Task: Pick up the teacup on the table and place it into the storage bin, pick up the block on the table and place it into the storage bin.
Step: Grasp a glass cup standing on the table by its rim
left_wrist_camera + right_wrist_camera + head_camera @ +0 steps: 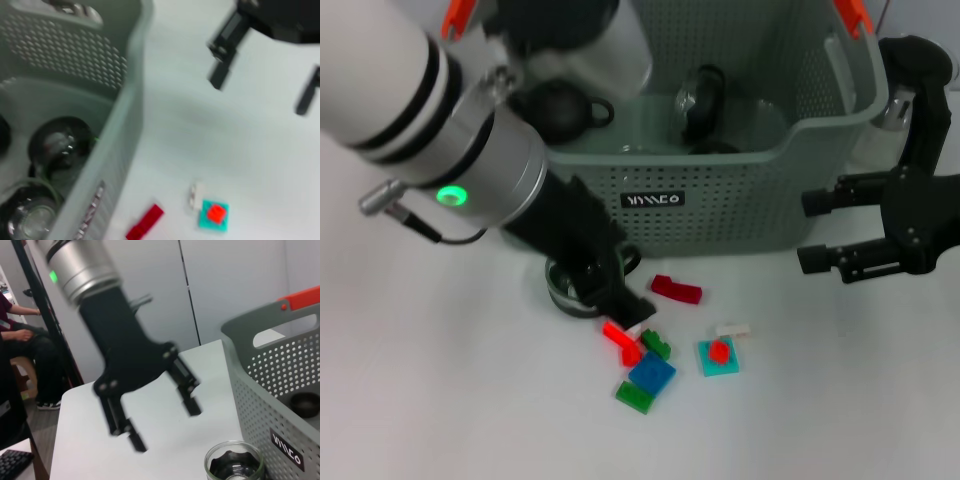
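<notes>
A clear glass teacup [560, 291] [234, 467] stands on the white table just in front of the storage bin [740, 215]. My left gripper [598, 290] [166, 427] hangs open above the table in front of it, fingers spread and nothing between them; in the head view it hides most of the cup. Several blocks lie close by: a dark red bar [676, 289] [145, 222], a blue plate [652, 372], and a teal plate with a red stud [718, 356] [214, 216]. My right gripper [808, 231] [259, 96] hovers open at the bin's right front corner, holding nothing.
Dark cups [560, 108] [60, 147] sit inside the storage bin, whose front wall [280, 405] rises directly behind the teacup. Small red [620, 338], green [635, 396] and white [732, 329] blocks lie scattered among the others. A person sits beyond the table's left side [20, 340].
</notes>
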### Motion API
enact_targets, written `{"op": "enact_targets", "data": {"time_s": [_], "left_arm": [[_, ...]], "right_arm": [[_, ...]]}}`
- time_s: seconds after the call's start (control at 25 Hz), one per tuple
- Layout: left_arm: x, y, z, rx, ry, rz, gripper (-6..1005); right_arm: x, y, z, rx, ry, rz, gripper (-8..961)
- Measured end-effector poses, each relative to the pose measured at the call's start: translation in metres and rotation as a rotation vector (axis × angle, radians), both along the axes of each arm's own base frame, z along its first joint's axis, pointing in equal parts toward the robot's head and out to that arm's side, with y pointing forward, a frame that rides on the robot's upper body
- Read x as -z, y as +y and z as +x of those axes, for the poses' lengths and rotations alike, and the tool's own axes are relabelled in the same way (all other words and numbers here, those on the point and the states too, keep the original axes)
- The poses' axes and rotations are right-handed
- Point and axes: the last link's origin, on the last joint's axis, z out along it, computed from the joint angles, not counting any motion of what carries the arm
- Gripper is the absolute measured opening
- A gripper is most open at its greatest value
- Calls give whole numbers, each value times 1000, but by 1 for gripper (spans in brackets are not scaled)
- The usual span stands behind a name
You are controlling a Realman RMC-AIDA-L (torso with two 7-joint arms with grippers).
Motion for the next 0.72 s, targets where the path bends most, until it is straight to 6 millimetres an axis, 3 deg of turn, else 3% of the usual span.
{"op": "enact_targets", "data": {"time_s": [0.16,0.4,0.72], "left_arm": [[8,-7,-18,38,47,-33,833],[20,5,-49,78,139,-61,831],[28,20,-62,189,217,-81,830]], "right_arm": [[4,1,2,14,9,-1,835],[14,1,0,27,21,0,835],[21,0,1,48,42,-20,836]]}}
